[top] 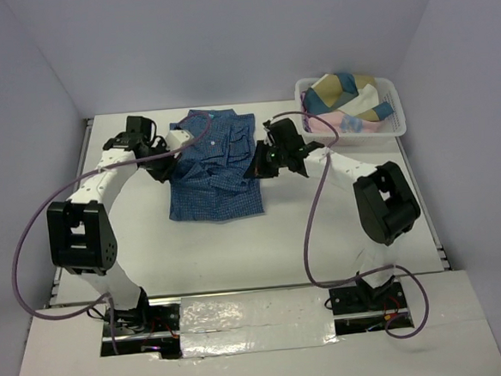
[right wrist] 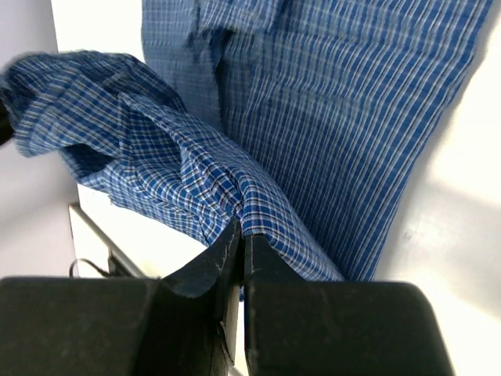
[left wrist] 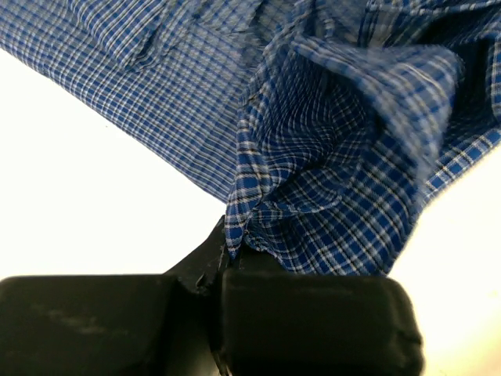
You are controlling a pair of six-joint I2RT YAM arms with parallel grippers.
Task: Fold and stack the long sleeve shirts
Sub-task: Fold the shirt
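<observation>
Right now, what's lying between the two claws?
The blue checked shirt fills the gap between the left claw and right claw, each pinching a fold of it; the top view shows this.

White table (top: 238, 249) (evenly lit) between pale lilac walls (top: 223, 35).

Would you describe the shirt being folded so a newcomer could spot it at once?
On the white table, find the middle of the far half. The shirt lies there, pinched by the left gripper and right gripper; unlike the patchwork cloth in the white basket, it is blue fine-checked.
</observation>
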